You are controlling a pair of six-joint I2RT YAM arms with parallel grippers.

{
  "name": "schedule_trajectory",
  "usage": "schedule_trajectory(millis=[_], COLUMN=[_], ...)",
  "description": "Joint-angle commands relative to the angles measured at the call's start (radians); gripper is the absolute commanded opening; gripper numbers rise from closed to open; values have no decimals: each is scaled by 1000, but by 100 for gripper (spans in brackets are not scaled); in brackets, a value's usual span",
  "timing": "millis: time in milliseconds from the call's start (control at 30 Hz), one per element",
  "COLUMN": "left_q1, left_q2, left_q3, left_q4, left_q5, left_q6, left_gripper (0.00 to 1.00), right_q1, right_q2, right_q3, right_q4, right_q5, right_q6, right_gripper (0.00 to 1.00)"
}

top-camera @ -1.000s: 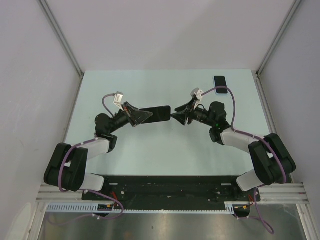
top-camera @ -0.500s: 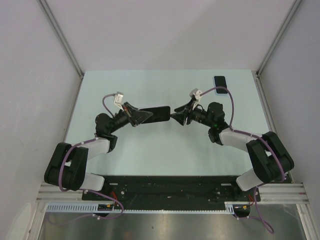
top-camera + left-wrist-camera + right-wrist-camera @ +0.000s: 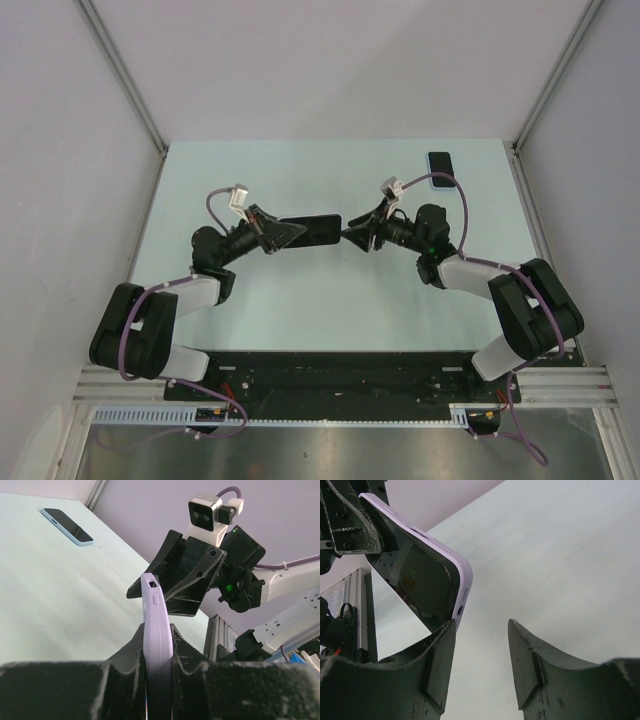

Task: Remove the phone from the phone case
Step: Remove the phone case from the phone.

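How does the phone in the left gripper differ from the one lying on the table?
Pose: the held phone is up in the air, clamped at one end in the left gripper jaws; the spare phone lies flat on the table, screen up. Colour: the held phone wears a lilac case; the spare phone has a pale blue rim. Both show dark screens.

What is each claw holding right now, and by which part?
The left claw clamps the purple-cased phone by one end. The right claw is open at the free end, holding nothing.
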Motion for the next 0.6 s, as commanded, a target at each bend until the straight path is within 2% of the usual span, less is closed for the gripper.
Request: schedule_trajectory(millis=[0,233,333,567], left_q1=[-119,-142,-145,-133], left_q2=[-4,12,16,41], left_q3=[48,51,53,48], left_q4=[457,457,457,457], left_q5=[152,154,155,143], left_q6=[-91,-88,-87,-76], left_gripper=[0,0,0,0], right_q1=[59,76,70,30], right_q2=[10,-1,-3,0], right_q3=[16,16,16,3], right_q4=[46,6,26,181], right_q5=[14,116,75,-190], right_q6=[9,-40,-11,147], right_gripper=[52,51,51,52])
